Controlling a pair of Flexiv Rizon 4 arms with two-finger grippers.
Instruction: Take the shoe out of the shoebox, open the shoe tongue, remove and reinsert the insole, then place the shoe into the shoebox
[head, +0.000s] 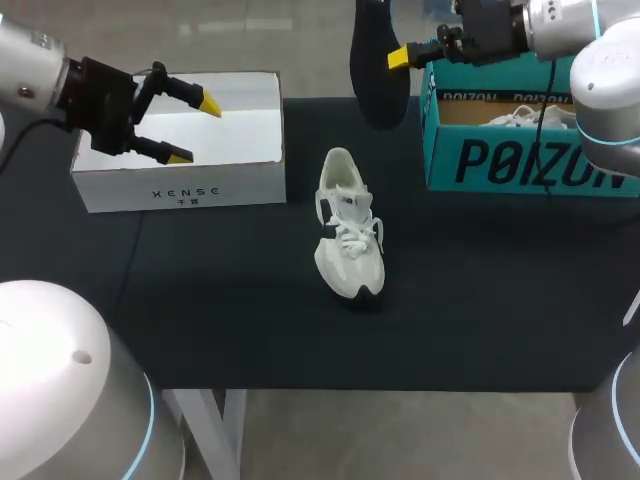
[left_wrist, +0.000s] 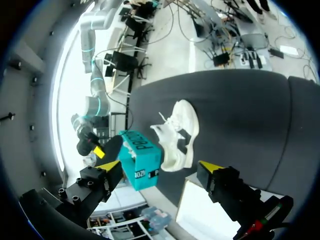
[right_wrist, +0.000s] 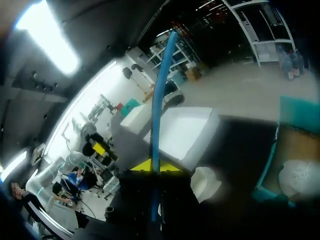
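The thin, dark, bendy insole (head: 378, 80) is up in the air, over the far edge of the table, between the two boxes. It hangs straight down like a floppy tongue. In the right wrist view it shows edge-on as a thin blue line (right_wrist: 158, 100).

The right gripper (head: 395, 58) pinches it near its top end, both yellow tips pressed on it from two sides.

I think the insole is very light and soft. It will bend and fold if its end is pushed hard into the shoe. A grip nearer the middle would likely make it flop less.

The white lace-up sneaker (head: 348, 225) stands on its sole in the middle of the black table (head: 480, 320), well apart from the insole. I cannot tell how far its tongue is pulled open. The shoe looks light, with a soft top and a firm sole, so it may slide or tip when the insole is pressed in. The sides of the heel look like a good place to hold it steady.

The left gripper (head: 195, 130) hovers over the white cardboard box (head: 185, 190), fingers wide apart, holding nothing.

The teal cardboard shoebox (head: 520, 165) sits on the right side of the table, with a second white shoe (head: 515, 118) inside it.
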